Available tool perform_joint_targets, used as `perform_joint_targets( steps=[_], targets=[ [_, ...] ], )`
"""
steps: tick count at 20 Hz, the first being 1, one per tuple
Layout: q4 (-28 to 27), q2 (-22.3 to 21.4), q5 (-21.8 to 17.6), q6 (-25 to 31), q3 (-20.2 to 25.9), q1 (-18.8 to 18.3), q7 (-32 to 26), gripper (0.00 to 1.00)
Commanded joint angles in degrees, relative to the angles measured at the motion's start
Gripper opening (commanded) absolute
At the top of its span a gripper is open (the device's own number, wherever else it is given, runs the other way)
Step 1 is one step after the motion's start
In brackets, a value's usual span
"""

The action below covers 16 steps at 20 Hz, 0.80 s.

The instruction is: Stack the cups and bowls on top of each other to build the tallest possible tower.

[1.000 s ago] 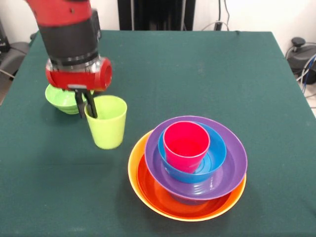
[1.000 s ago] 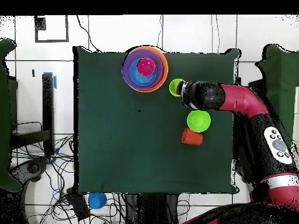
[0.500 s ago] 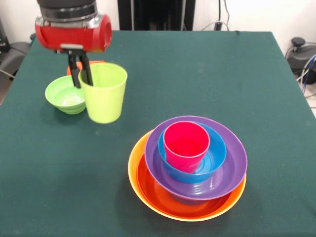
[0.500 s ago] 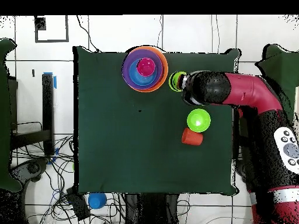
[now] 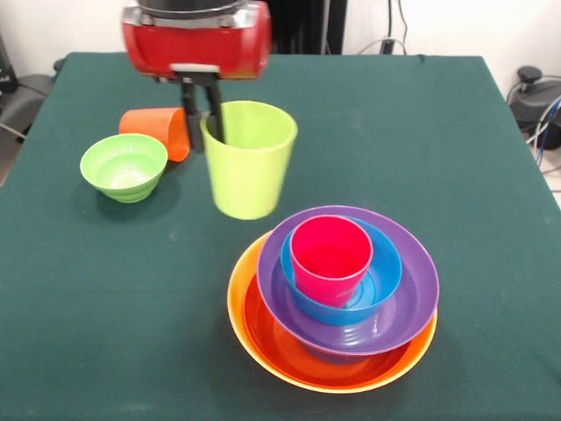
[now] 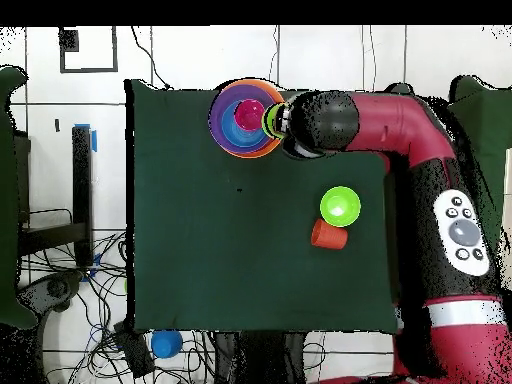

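Dark green cloth is covering the tabletop (image 5: 456, 132) that is carrying all the things. Above it, the lime green cup (image 5: 249, 158) is hanging in the air, upright, with its mouth up. The tool (image 5: 202, 110) is holding this cup by the rim: one finger is going inside the cup and the other is staying outside against the wall. In the front view the cup is showing just above and to the left of the tower (image 5: 333, 298), and its lower edge is near the purple bowl's rim. In the overhead view the cup (image 6: 270, 120) is overlapping the tower's right edge, over its rim.

That tower is sitting on the tabletop. Its base is the yellow-orange bowl (image 5: 241, 320); inside it is resting the red-orange bowl (image 5: 272, 338), then the purple bowl (image 5: 412, 289), then a blue bowl (image 5: 386, 276), and the pinkish red cup (image 5: 331, 259) is standing upright on top.

Well apart to the left in the front view, the small green bowl (image 5: 124, 167) is standing upright. Just behind it the orange cup (image 5: 158, 130) is lying on its side.
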Motion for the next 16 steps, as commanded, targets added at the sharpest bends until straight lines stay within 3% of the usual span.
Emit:
perform_joint_targets(
  steps=[1,4,8,16],
  targets=[
    [-9.3,6.9,0.2,6.4,-2.9,4.9,3.7,0.0],
    [-13.0,9.5,-0.1,6.4,-2.9,5.6,2.7,0.0],
    [-17.5,10.9,0.3,10.6,-3.3,6.8,1.7,0.0],
    [-18.9,9.8,1.2,15.5,-4.8,7.9,2.2,0.0]
  ],
)
